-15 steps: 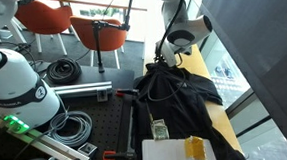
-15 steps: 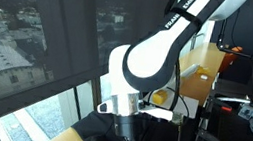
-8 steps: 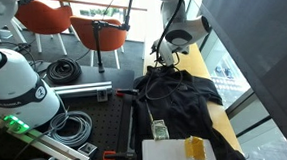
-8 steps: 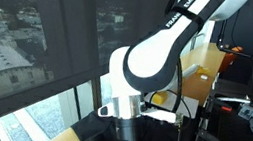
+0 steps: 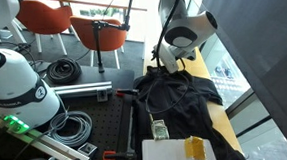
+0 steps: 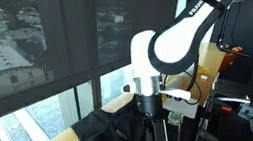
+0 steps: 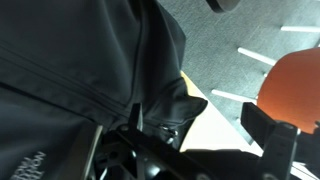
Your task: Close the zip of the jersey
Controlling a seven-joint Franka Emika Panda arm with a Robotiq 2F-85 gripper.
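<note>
1. Position of the work. The black jersey lies spread and rumpled on the wooden table beside the window. The arm reaches down over it. In both exterior views the gripper is at one end of the garment. It is either touching the cloth or just above it.

2. Gripper state. In the wrist view, dark cloth fills the space around the gripper, and a small peak of fabric stands up just ahead of it. The jaws are not clamped on a zip pull but wide open over the fold. The pull itself is not visible.

3. Progress. A long seam runs diagonally across the cloth in the wrist view. It looks joined, with no gap. If this seam is the zip line, that stretch is already shut. Since the gripper is at the end of the garment, the run is probably in its last part.

4. Work left. The pull must be brought fully to the top stop. The gripper can then lift clear. An orange chair stands beyond the table, well apart from the work.
</note>
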